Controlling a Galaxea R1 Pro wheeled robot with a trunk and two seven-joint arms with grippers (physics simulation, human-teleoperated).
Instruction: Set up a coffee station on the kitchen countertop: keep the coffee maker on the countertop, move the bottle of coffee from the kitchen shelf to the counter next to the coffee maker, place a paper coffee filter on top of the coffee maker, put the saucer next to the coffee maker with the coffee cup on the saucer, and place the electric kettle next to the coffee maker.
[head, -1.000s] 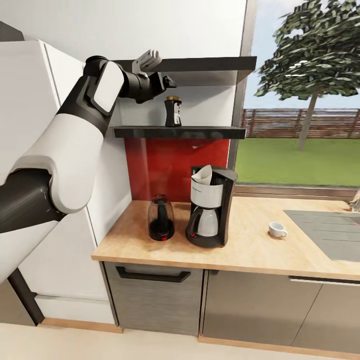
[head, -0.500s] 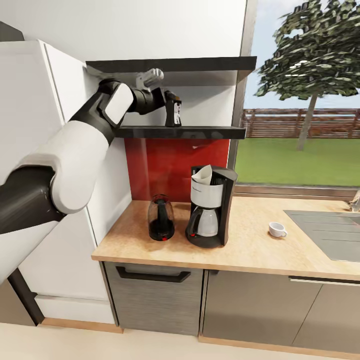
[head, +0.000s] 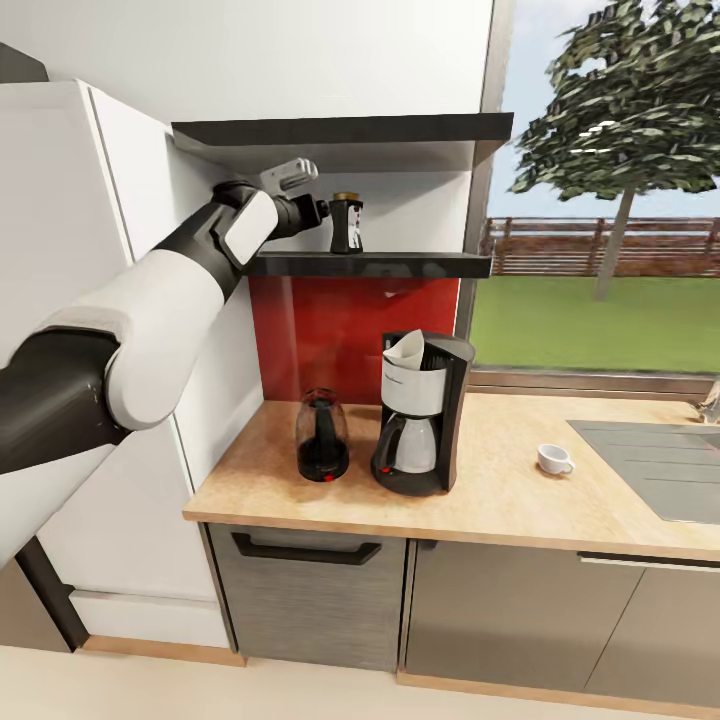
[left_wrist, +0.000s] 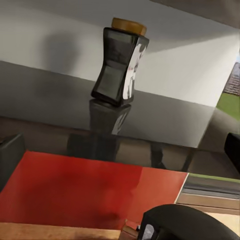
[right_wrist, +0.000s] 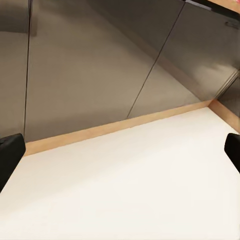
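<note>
The bottle of coffee (head: 346, 224), a dark jar with a gold lid, stands upright on the kitchen shelf (head: 400, 264). My left gripper (head: 322, 209) hovers just left of it at jar height, open. In the left wrist view the bottle of coffee (left_wrist: 120, 67) stands ahead on the shelf (left_wrist: 60, 92), beyond my open left gripper (left_wrist: 122, 154). On the kitchen countertop (head: 500, 500) the coffee maker (head: 425, 415) carries the paper coffee filter (head: 406, 349). The electric kettle (head: 322, 437) stands at its left, the coffee cup (head: 553, 459) to its right. The saucer is out of view. My right gripper (right_wrist: 122, 152) is open over the floor.
A white fridge (head: 90, 250) flanks the counter's left end behind my left arm. A second dark shelf (head: 400, 128) hangs close above the jar. A steel sink (head: 660, 465) is set in the counter at right. Grey cabinet fronts (right_wrist: 100, 55) and pale floor (right_wrist: 140, 190) lie below.
My left gripper came down from beside the upper shelf to jar height, reached the bottle, then drew back slightly to its left. The bottle stayed in place.
</note>
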